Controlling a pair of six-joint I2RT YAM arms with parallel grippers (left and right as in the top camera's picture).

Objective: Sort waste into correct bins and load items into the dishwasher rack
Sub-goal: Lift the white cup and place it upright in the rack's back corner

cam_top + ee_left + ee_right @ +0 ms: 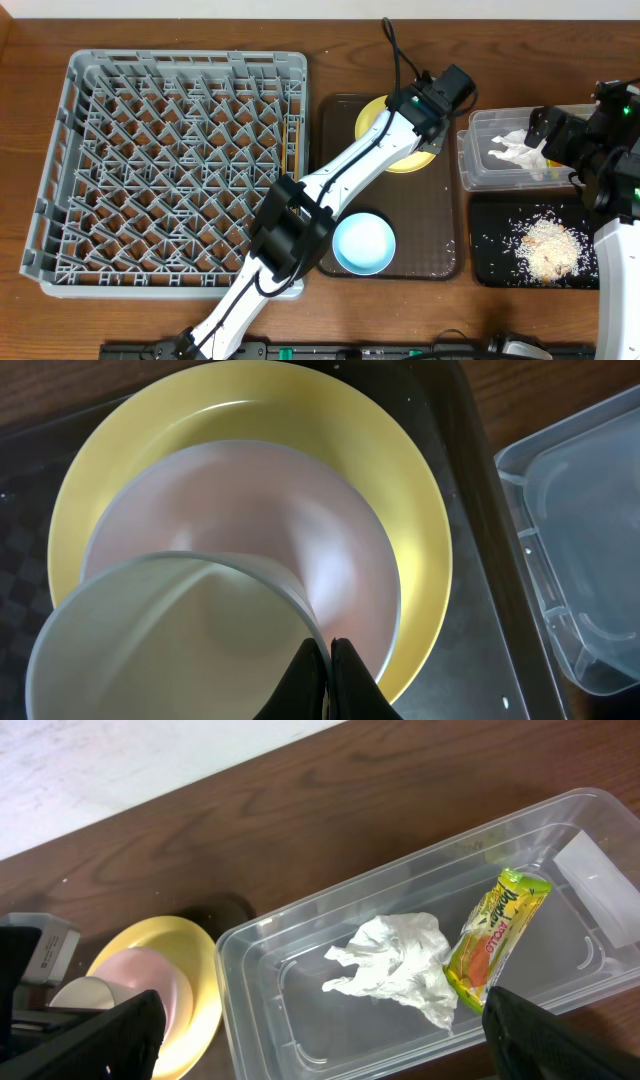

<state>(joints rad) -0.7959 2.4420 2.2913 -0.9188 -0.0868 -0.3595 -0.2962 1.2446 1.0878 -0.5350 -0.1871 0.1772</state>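
While the left gripper (322,660) is clamped on the cream cup's (150,650) rim, stacked in the pink bowl (250,510) on the yellow plate (405,490) at the tray's (470,510) far edge, the right gripper's (320,1040) fingers stand wide apart above the clear tub (300,920).
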